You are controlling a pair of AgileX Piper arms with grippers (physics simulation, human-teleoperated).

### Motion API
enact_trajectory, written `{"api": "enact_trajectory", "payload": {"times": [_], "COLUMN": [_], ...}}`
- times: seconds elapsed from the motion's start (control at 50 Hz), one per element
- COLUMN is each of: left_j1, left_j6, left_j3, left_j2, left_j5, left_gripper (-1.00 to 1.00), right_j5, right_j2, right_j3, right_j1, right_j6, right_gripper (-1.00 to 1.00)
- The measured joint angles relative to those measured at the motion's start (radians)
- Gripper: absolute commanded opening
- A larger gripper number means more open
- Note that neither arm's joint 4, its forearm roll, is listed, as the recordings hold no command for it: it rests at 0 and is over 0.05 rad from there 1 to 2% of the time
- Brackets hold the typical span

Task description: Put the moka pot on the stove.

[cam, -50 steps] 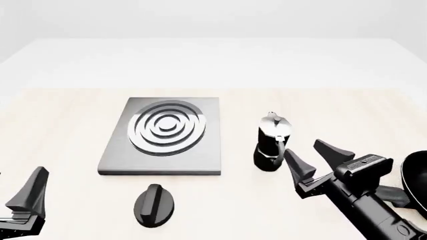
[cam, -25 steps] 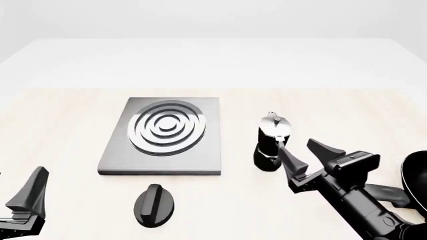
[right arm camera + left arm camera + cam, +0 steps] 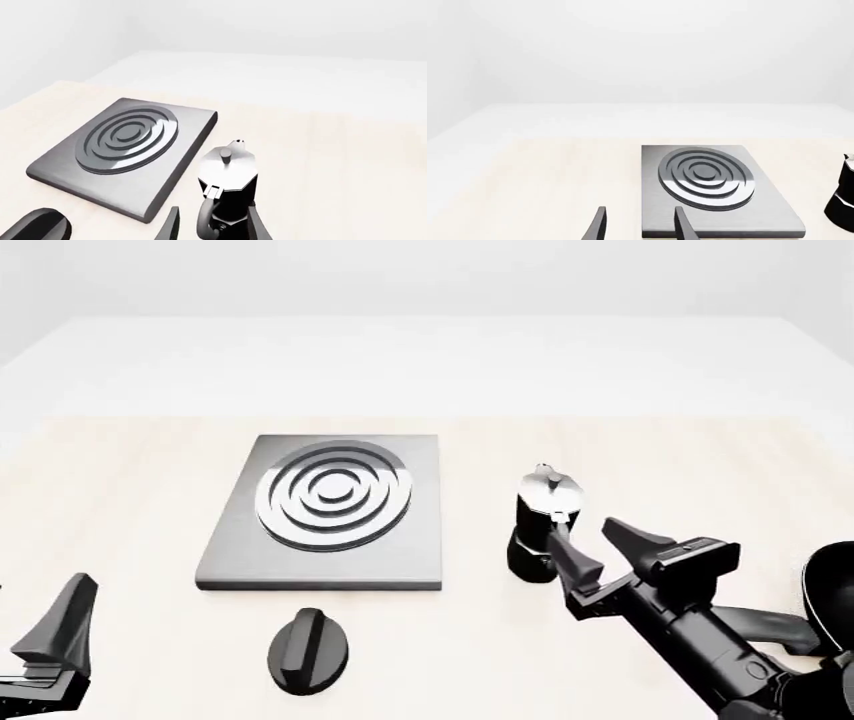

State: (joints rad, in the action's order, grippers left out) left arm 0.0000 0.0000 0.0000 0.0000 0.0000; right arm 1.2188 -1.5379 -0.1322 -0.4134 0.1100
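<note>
Pale wooden worktop (image 3: 134,490) carrying stove (image 3: 327,512), moka pot (image 3: 541,530) standing upright just beside it, apart. Right tool (image 3: 598,552) spread, nearing pot's handle side. Left tool (image 3: 638,225) spread, idling. Pot looking rigid, top-heavy, slippery; gripping waist seeming safest.

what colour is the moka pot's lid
Silver, on the small upright black-bodied moka pot; its faceted top and knob show best in the right wrist view.
</note>
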Motion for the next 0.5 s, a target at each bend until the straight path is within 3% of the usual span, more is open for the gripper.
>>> {"api": "enact_trajectory", "payload": {"times": [0.5], "left_j1": [0.0], "left_j6": [0.0], "left_j3": [0.0], "left_j2": [0.0], "left_j5": [0.0], "left_gripper": [1.0], "right_j5": [0.001], "right_j2": [-0.07], "right_j3": [-0.035], "right_j1": [-0.008], "right_j6": [0.012], "right_gripper": [1.0]}}
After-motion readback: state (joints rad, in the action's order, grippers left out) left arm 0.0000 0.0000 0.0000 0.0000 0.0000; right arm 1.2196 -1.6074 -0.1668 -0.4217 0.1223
